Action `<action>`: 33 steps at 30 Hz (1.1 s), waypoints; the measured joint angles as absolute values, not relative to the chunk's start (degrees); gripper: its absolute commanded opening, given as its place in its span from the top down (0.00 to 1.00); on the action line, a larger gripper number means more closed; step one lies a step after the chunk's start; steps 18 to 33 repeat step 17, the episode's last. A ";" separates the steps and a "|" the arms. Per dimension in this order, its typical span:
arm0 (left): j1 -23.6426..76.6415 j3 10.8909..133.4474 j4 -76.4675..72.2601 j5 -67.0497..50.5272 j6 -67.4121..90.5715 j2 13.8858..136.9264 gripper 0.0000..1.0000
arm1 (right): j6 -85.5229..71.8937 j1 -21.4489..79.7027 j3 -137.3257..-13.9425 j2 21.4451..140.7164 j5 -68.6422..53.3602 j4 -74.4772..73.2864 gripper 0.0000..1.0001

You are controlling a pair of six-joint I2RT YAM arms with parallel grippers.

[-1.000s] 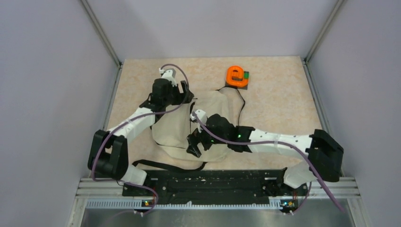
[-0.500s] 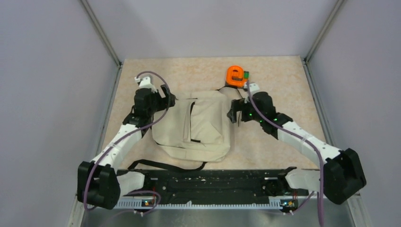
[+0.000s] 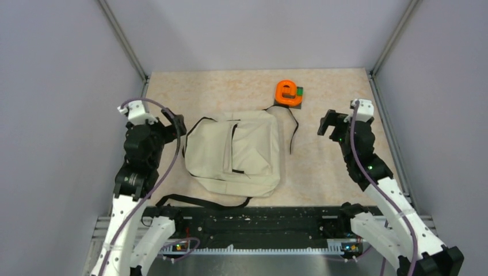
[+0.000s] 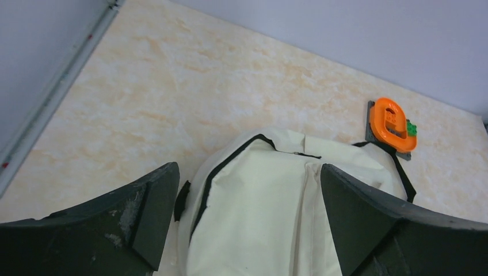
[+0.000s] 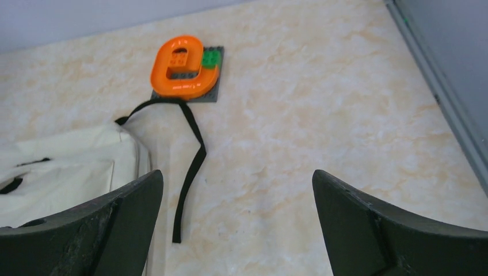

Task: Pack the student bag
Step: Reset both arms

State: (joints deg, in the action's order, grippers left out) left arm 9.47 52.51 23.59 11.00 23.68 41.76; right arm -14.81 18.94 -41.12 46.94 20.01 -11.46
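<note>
Lying flat at the centre of the overhead view, the bag [image 3: 236, 152] rested on the table [image 3: 339, 172] with its front pocket uppermost. Whether its openings were shut could not be told. The left gripper [image 3: 172, 122] hung at mid-left of that frame, just beside the bag's left edge, jaws spread wide and holding nothing. The right gripper [image 3: 327, 123] hung at mid-right, apart from the bag, likewise wide open and empty. A strap [image 3: 294, 129] trailed from the bag's upper right corner, and a lower strap [image 3: 201, 202] looped along its bottom edge. An orange block [image 3: 286, 92] on a grey plate sat just above the bag.

The bag looked soft and limp, its cloth sagging and creased. It would probably fold or drag under a one-sided pull rather than lift whole. The likeliest holds were the black zipper [image 4: 227, 169] along the top seam, or a pinch of cloth beside it, with the other gripper steadying the body.
</note>
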 measured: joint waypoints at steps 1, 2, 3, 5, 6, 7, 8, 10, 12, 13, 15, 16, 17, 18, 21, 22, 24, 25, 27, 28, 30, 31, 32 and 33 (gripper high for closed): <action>9.47 52.71 24.25 12.05 22.61 39.88 0.02 | -14.52 18.94 -40.69 45.06 21.15 -11.05 0.01; 9.47 52.71 24.99 13.10 21.87 38.13 0.02 | -14.24 18.94 -39.90 42.98 22.26 -10.17 0.01; 9.47 52.40 25.54 14.17 20.86 36.25 0.02 | -13.93 18.94 -38.96 41.06 23.09 -9.41 0.01; 9.47 51.22 25.80 15.88 19.66 33.34 0.02 | -13.41 18.94 -37.47 38.59 23.73 -8.56 0.01; 9.47 50.50 25.96 16.34 19.29 32.40 0.02 | -13.06 18.94 -36.69 37.52 23.94 -8.05 0.01; 9.47 49.80 26.20 16.73 18.98 31.81 0.02 | -12.88 18.94 -35.92 36.56 23.99 -7.66 0.01; 9.47 49.15 26.63 17.04 18.68 31.59 0.02 | -12.53 18.94 -35.22 35.77 23.97 -7.42 0.01; 9.47 48.56 27.55 17.28 18.20 31.81 0.02 | -12.08 18.94 -34.44 34.70 23.92 -6.92 0.01; 9.47 48.42 28.27 17.45 17.80 32.29 0.02 | -11.70 18.94 -34.37 34.44 23.90 -6.63 0.01; 9.47 48.42 28.29 17.47 17.76 32.40 0.02 | -11.60 18.94 -34.37 34.39 23.92 -6.44 0.01; 9.47 48.42 28.32 17.47 17.61 32.42 0.02 | -11.49 18.94 -34.37 34.24 23.92 -6.31 0.01; 9.47 48.42 28.29 17.47 17.52 32.40 0.02 | -11.46 18.94 -34.37 34.20 23.92 -6.26 0.01; 9.47 48.42 28.29 17.47 17.41 32.40 0.02 | -11.42 18.94 -34.37 34.20 23.92 -6.13 0.01; 9.47 48.42 28.29 17.47 17.41 32.40 0.02 | -11.42 18.94 -34.37 34.20 23.92 -6.13 0.01; 9.47 48.42 28.29 17.47 17.41 32.40 0.02 | -11.42 18.94 -34.37 34.20 23.92 -6.13 0.01; 9.47 48.42 28.29 17.47 17.41 32.40 0.02 | -11.42 18.94 -34.37 34.20 23.92 -6.13 0.01; 9.47 48.42 28.29 17.47 17.41 32.40 0.02 | -11.42 18.94 -34.37 34.20 23.92 -6.13 0.01; 9.47 48.42 28.29 17.47 17.41 32.40 0.02 | -11.42 18.94 -34.37 34.20 23.92 -6.13 0.01; 9.47 48.42 28.29 17.47 17.41 32.40 0.02 | -11.42 18.94 -34.37 34.20 23.92 -6.13 0.01; 9.47 48.42 28.29 17.47 17.41 32.40 0.02 | -11.42 18.94 -34.37 34.20 23.92 -6.13 0.01; 9.47 48.42 28.29 17.47 17.41 32.40 0.02 | -11.42 18.94 -34.37 34.20 23.92 -6.13 0.01; 9.47 48.42 28.29 17.47 17.41 32.40 0.02 | -11.42 18.94 -34.37 34.20 23.92 -6.13 0.01; 9.47 48.42 28.29 17.47 17.41 32.40 0.02 | -11.42 18.94 -34.37 34.20 23.92 -6.13 0.01; 9.47 48.42 28.29 17.47 17.41 32.40 0.02 | -11.42 18.94 -34.37 34.20 23.92 -6.13 0.01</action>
